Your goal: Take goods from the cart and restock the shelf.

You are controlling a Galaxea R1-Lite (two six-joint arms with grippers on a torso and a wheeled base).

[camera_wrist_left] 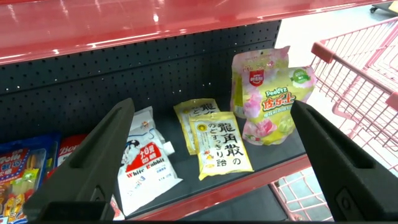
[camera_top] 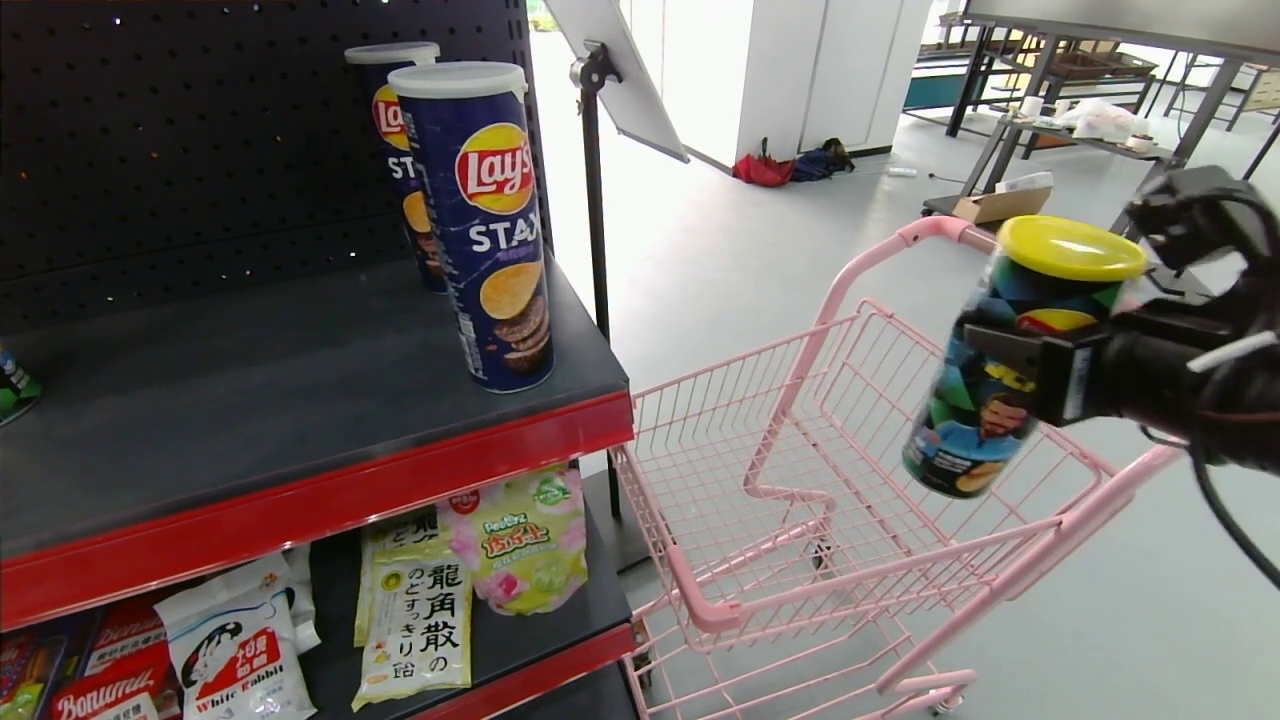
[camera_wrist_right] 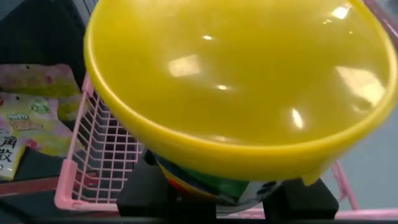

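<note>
Shelf (camera_top: pixel 250 400): dark boards with red front edges and a black pegboard back, two tiers in view. Upper tier, near the shelf's right-hand end: two tall blue chip tubes (camera_top: pixel 490 230) with pale lids, upright, one close behind the other. Upper tier, far left edge: green item (camera_top: pixel 15 385), cut off, kind not readable. Lower tier, from the right end inward: pink-and-green bag (camera_top: pixel 525 545) propped upright against the back; yellow packet (camera_top: pixel 415 620) leaning back and overlapping a second like it; white candy bag (camera_top: pixel 235 650); red packs (camera_top: pixel 105 690). Cart (camera_top: pixel 800 480): pink wire, its basket just beside the shelf's right end. Can (camera_top: pixel 975 410): multicoloured wrap, yellow lid (camera_wrist_right: pixel 236 81), tilted, held in the air out past the shelf's right end and well apart from its boards. Right gripper (camera_top: pixel 1005 365): closed on the can, fingers clamped on either side of the body below the lid. Left gripper (camera_wrist_left: pixel 214 165): fingers spread wide with nothing between them, in front of the shelf's lower tier, facing the bags
</note>
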